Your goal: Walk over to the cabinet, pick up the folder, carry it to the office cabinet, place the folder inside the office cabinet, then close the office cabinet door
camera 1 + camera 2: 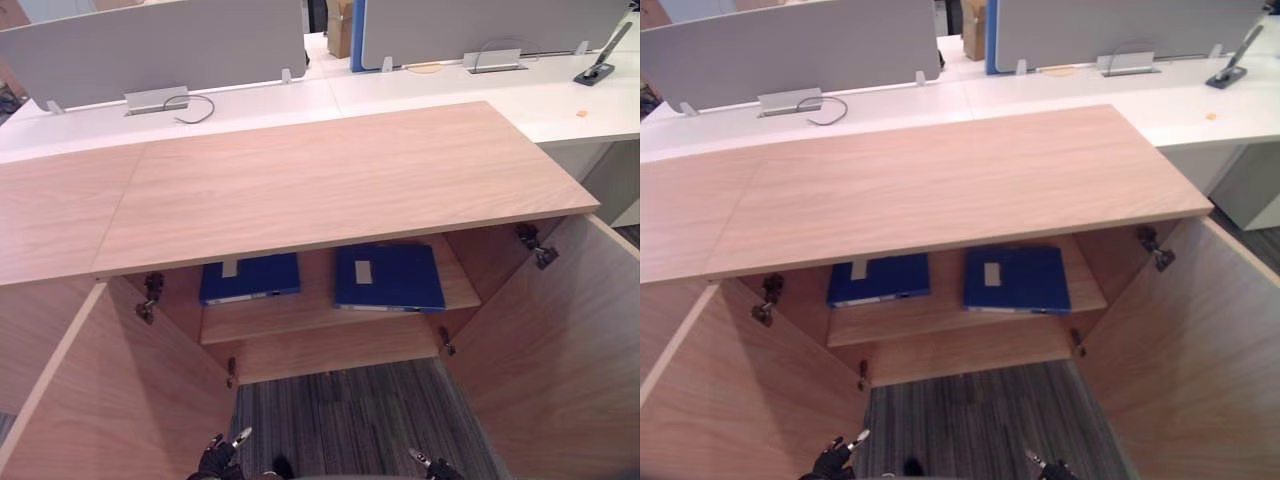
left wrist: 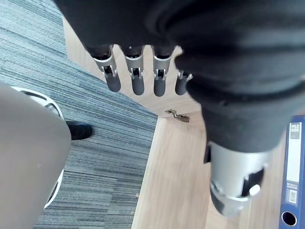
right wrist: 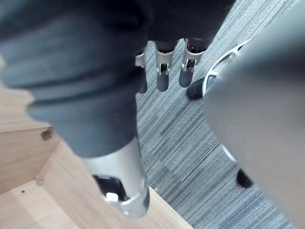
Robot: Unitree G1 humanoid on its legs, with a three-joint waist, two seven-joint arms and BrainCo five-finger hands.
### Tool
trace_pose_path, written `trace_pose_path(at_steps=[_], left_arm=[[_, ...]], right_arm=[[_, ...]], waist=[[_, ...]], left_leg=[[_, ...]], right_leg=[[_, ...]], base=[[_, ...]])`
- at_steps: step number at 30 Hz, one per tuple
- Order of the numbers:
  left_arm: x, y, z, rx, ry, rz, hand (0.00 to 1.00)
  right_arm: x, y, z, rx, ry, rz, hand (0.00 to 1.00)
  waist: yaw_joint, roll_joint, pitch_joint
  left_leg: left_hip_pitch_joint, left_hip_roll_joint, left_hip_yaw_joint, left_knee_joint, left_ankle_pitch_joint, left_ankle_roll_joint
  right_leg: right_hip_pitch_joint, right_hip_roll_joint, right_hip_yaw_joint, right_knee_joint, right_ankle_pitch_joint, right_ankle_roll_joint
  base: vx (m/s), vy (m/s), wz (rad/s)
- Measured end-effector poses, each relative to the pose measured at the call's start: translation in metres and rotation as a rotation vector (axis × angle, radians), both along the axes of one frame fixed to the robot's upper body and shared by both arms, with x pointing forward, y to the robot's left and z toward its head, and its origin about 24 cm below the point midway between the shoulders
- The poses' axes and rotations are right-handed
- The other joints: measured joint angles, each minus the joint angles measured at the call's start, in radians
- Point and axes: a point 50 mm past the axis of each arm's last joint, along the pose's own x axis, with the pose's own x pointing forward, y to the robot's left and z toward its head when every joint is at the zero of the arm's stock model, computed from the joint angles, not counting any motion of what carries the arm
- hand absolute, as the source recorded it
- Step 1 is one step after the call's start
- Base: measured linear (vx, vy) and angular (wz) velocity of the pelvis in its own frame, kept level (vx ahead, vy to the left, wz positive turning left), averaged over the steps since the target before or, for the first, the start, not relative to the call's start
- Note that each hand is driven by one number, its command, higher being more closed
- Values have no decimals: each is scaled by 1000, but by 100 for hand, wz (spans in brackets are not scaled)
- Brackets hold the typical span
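Before you, the office cabinet [image 1: 330,180] stands with its left door [image 1: 110,400] and right door [image 1: 560,350] swung wide. Two blue folders lie flat on the shelf [image 1: 320,318]: the left folder [image 1: 250,277] towards its left end, the right folder [image 1: 390,276] near its right end, apart. Your left hand [image 1: 215,460] and right hand [image 1: 440,468] hang low over the carpet [image 1: 350,420], fingers [image 2: 138,71] straight, holding nothing.
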Motion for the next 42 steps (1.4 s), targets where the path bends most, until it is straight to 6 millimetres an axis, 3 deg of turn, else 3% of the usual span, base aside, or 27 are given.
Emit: trace_pose_path(at_steps=[1,3,5,7,10,11,13,14,16,19,24,26,28,32,36,42], left_arm=[[0,-2,0,-2,3,-11,0],[-5,-6,-2,-11,20,-34,0],[-6,-5,-2,-6,27,-41,0],[-7,-1,-2,10,38,-70,0],[-7,8,-1,41,45,-103,0],[-7,12,-1,55,48,-108,0],[-9,25,2,93,56,-115,0],[-17,27,0,96,86,-101,0],[-31,18,-5,69,121,-62,0],[-33,20,-5,72,128,-33,0],[-29,20,-4,80,121,-37,0],[-25,19,-3,93,111,-74,0],[-20,20,-2,110,102,-113,0],[-1,18,6,163,20,-199,0],[6,19,9,204,-7,-275,0],[7,13,8,201,-9,-319,0]], right_arm=[[1,-3,1,-13,-7,-1,0],[12,-15,6,-55,-50,7,0],[21,-19,10,-80,-74,18,0],[25,-18,11,-91,-86,44,0],[24,-17,10,-78,-90,24,0],[23,-16,10,-72,-85,19,0],[21,-10,8,-53,-76,19,0],[20,-13,8,-61,-70,36,0],[14,-24,8,-84,-41,50,0],[0,-23,5,-78,0,55,0],[1,-26,6,-96,1,84,0],[15,-20,10,-115,-50,150,0],[43,-12,22,-154,-159,248,0],[116,-10,70,-378,-416,453,0],[179,-16,118,-677,-545,699,0],[232,-40,169,-938,-582,807,0]], waist=[[-4,9,-6],[-6,28,-13],[-11,37,-16],[-17,42,-14],[-16,38,-5],[-14,26,-4],[-10,-22,12],[-9,-25,20],[-17,26,6],[-18,25,5],[-23,23,4],[-23,15,6],[-30,7,12],[-34,5,73],[-46,22,185],[-51,57,272]], left_leg=[[16,-27,-9,-1,-14,11],[33,-40,12,6,-26,23],[58,-36,39,19,-34,47],[67,-19,41,20,-37,50],[53,41,17,80,-67,19],[39,48,12,118,-86,11],[6,45,6,215,-142,-20],[-10,66,-1,284,-185,-44],[-30,131,-10,331,-202,-69],[-41,178,-36,300,-174,-111],[-26,177,-45,230,-131,-119],[-24,166,-44,219,-123,-117],[-29,154,-41,208,-114,-112],[-61,112,-50,255,-122,-92],[-178,90,-82,488,-224,-64],[-354,54,-115,764,-335,-23]], right_leg=[[-39,-42,2,121,-38,3],[-144,-97,0,340,-35,-22],[-194,-149,-25,473,-9,-65],[-210,-171,-82,499,-23,-66],[-202,-156,-75,368,-23,-56],[-198,-155,-69,317,-10,-46],[-197,-171,-55,244,86,-32],[-187,-170,-65,254,46,29],[-188,-113,-84,262,15,9],[-191,-65,-120,266,-10,-18],[-188,-54,-140,257,-11,-21],[-191,-59,-139,259,-11,-21],[-210,-77,-136,272,-10,-19],[-245,-134,-120,333,-12,-17],[-314,-219,-82,474,-54,3],[-440,-338,-35,670,-104,31]], base=[[63,161,-10],[76,182,-26],[109,177,-26],[126,56,-5],[77,-115,14],[34,-326,15],[6,-360,0],[-2,-363,-5],[25,-269,-4],[73,-242,11],[69,-75,10],[0,0,0],[-25,17,0],[-85,53,6],[-216,76,18],[-153,139,25]])
